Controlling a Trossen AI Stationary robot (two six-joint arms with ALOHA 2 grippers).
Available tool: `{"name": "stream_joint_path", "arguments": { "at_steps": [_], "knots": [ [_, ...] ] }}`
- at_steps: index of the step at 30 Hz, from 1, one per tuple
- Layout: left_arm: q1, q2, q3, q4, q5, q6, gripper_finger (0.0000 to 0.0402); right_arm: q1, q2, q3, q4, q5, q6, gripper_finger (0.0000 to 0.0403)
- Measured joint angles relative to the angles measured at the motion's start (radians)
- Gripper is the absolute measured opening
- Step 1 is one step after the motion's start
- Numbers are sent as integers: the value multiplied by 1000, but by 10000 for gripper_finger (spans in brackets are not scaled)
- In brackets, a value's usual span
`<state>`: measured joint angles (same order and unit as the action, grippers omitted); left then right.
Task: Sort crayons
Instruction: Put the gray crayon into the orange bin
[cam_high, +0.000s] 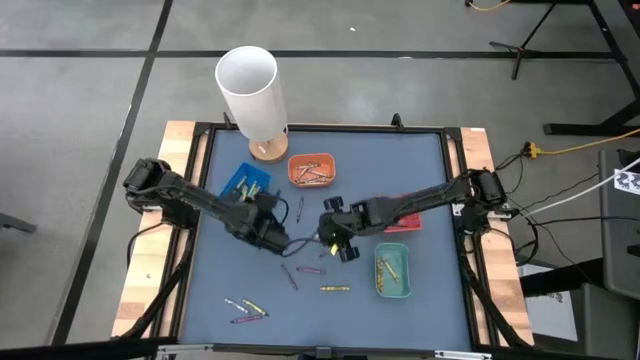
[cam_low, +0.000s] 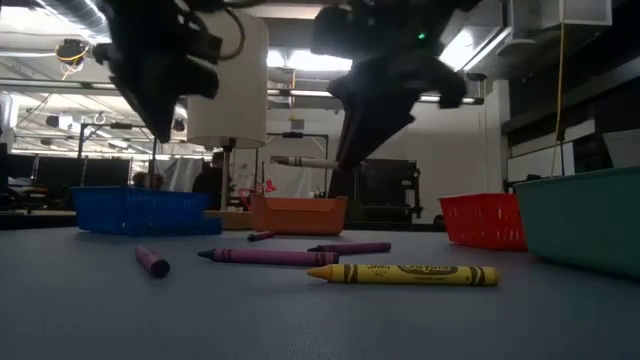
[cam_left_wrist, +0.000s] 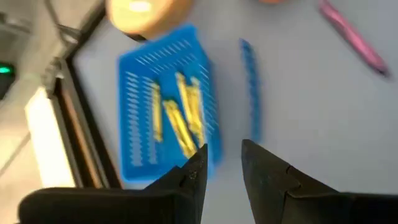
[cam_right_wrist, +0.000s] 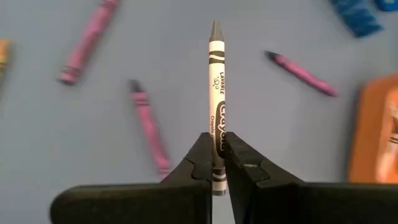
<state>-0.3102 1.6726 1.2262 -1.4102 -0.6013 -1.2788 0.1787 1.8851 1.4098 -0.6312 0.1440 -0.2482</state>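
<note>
A pale grey-white crayon (cam_right_wrist: 216, 93) is clamped between the fingers of the right gripper (cam_high: 335, 235), sticking straight out past the fingertips with its tip free; it hangs above the blue mat (cam_high: 420, 180) near the table's middle, clear of everything below.

Loose crayons lie close under and in front of that gripper: a yellow crayon (cam_low: 402, 273) nearest the low camera, a long purple crayon (cam_low: 268, 257) just behind it, and a short purple stub (cam_low: 152, 262) off to one side. More lie toward the front edge (cam_high: 245, 309), probably four or so, though they are too small to count surely.

The left gripper (cam_high: 268, 228) hovers just beside the right one, jaws parted and holding nothing.

There are four trays: a blue tray (cam_left_wrist: 168, 102) holding about four yellow crayons, an orange tray (cam_high: 312, 170) with several crayons, a red tray (cam_low: 482, 220) largely under the right arm, and a green tray (cam_high: 392, 270) with a few. A white cylinder (cam_high: 250, 90) stands at the far edge. The mat's far right part is bare.
</note>
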Motion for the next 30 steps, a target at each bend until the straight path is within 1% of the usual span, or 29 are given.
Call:
{"name": "stream_joint_path", "arguments": {
  "at_steps": [3,6,9,15,18,23,30],
  "knots": [
    [-68,0,4,17,39,-36,83,-52,-1,12,-10,11,-47,18],
    [-135,0,4,36,71,-109,83,-108,-1,12,-6,22,-80,18],
    [-194,0,4,82,138,-157,83,-163,-1,12,2,22,-100,18],
    [-303,0,4,183,236,-160,83,-266,-1,12,41,22,-101,19],
    [-352,0,4,224,253,-155,83,-308,-1,12,85,22,-101,19],
    [-428,0,4,284,254,-153,83,-363,-1,12,164,21,-117,19],
    [-525,0,4,327,252,-151,83,-418,-1,12,246,21,-133,19]
  ]
}}
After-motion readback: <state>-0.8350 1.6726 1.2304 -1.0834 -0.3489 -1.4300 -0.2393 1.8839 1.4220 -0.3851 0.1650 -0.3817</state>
